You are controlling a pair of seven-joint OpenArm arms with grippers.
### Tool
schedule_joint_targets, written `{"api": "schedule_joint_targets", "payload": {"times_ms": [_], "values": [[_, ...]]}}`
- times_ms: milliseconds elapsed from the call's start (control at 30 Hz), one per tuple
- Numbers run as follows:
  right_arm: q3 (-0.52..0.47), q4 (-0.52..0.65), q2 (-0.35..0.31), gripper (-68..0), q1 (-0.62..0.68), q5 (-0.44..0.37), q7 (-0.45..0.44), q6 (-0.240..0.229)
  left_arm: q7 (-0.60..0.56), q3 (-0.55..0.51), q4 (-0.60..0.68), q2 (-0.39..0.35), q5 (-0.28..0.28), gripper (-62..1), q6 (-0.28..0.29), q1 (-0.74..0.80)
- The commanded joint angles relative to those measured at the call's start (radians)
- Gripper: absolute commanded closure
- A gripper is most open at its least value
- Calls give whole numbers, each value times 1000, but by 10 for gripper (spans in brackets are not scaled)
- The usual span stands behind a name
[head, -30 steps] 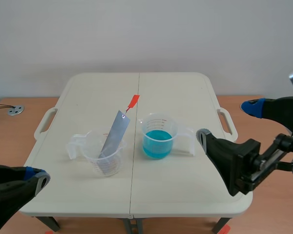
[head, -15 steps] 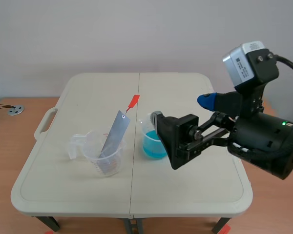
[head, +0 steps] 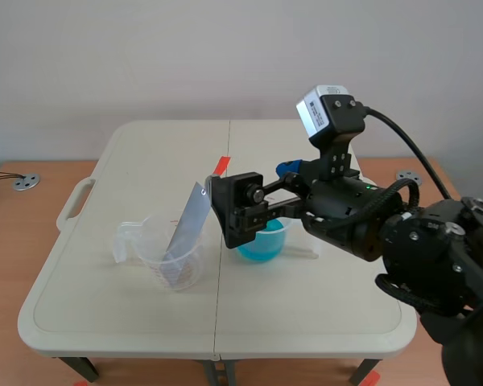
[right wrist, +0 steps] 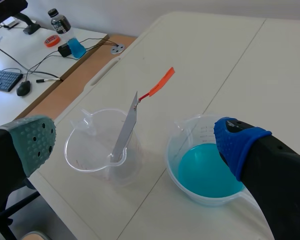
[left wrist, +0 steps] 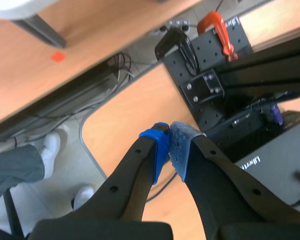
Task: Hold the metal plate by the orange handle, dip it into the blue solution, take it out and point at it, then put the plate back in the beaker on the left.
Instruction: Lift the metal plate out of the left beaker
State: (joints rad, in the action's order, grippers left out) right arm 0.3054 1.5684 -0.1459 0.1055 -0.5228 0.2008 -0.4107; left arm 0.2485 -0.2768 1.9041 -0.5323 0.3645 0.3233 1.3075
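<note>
The metal plate is leaning in the left beaker, its orange handle sticking out above the rim, free for pinching. The right claw is hovering wide open near it, probably lining up; the left claw is sitting closed and empty, off the table.

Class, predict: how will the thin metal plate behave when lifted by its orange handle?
The thin grey metal plate looks straight, probably stiff. Its slim orange handle may flex, letting it swing. Likely light: the clear beaker stands upright.
</note>
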Motion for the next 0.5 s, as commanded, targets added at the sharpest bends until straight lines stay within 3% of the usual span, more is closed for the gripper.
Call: {"api": "schedule_joint_targets", "payload": {"times_ms": [0, 467], "values": [[12, -15, 16, -663, -37, -8, -15, -4, 0, -4, 8, 0, 6, -45, 4, 0], [44, -300, 127, -663, -221, -8, -66, -1, 11, -4, 8, 0, 6, -45, 4, 0]]}}
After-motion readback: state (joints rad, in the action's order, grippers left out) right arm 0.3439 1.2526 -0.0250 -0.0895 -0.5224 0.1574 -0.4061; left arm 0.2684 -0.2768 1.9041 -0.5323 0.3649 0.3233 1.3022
